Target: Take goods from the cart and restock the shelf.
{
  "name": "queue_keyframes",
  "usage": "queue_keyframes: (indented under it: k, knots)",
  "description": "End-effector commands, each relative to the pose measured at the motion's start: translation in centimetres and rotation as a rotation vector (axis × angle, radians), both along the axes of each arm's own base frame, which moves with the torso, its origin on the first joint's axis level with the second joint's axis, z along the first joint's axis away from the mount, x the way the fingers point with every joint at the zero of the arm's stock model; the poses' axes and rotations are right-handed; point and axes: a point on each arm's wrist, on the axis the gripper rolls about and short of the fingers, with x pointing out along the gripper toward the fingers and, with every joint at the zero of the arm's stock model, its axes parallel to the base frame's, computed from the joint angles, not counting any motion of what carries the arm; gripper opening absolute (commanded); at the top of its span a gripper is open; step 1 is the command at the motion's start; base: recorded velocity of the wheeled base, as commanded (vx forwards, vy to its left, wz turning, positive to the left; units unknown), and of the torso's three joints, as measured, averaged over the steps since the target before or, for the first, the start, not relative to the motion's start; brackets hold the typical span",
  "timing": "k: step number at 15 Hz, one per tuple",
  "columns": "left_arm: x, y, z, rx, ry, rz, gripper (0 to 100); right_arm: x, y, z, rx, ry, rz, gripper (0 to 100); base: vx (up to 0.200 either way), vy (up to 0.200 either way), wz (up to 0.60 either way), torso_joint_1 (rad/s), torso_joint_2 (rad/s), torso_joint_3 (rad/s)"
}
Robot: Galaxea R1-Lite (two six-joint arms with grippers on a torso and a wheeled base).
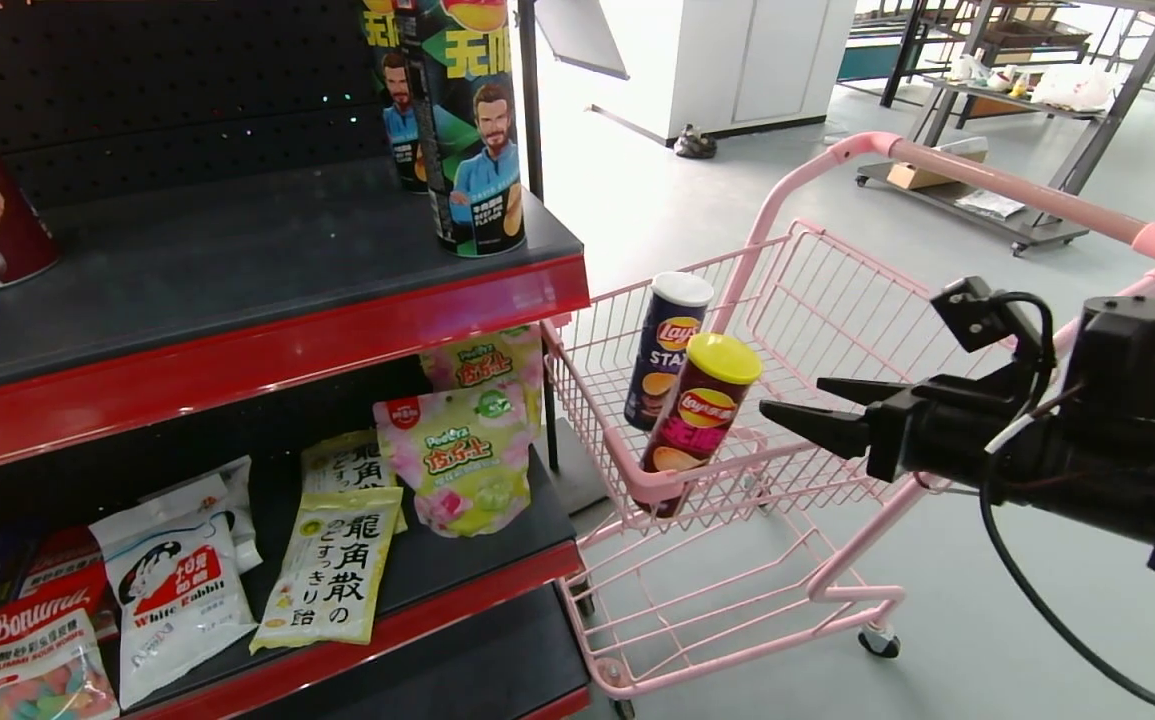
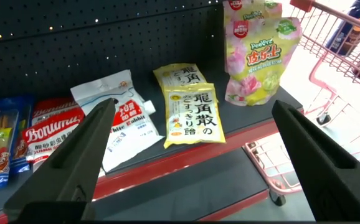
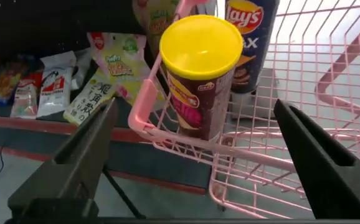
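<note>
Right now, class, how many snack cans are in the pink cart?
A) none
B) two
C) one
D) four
B: a yellow-lidded can leans at the front corner of the pink cart, and a white-lidded can is just behind it in the same basket.

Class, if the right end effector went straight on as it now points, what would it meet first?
Probably the yellow-lidded can in the cart, centred ahead of the right end effector; depth is unclear.
</note>
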Motion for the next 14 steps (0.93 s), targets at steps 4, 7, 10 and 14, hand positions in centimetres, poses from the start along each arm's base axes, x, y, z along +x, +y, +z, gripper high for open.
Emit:
queue_keyframes:
  k: [4,7,10,14]
  knots:
    - [0.0,0.0,0.0,0.000,0.001,0.001,100,3.0,2.3,-2.8,-0.027,0.076,0.046,100,0.000,0.000,0.00,0.000,0.00,0.000]
    - [0.0,0.0,0.0,0.000,0.001,0.001,100,3.7,3.1,-3.6,-0.034,0.094,0.061,100,0.000,0.000,0.00,0.000,0.00,0.000]
    - [0.0,0.0,0.0,0.000,0.001,0.001,100,5.0,3.8,-4.5,-0.037,0.105,0.067,100,0.000,0.000,0.00,0.000,0.00,0.000]
    - [0.0,0.0,0.0,0.001,0.001,0.001,100,7.1,4.9,-4.7,-0.023,0.076,0.075,100,0.000,0.000,0.00,0.000,0.00,0.000]
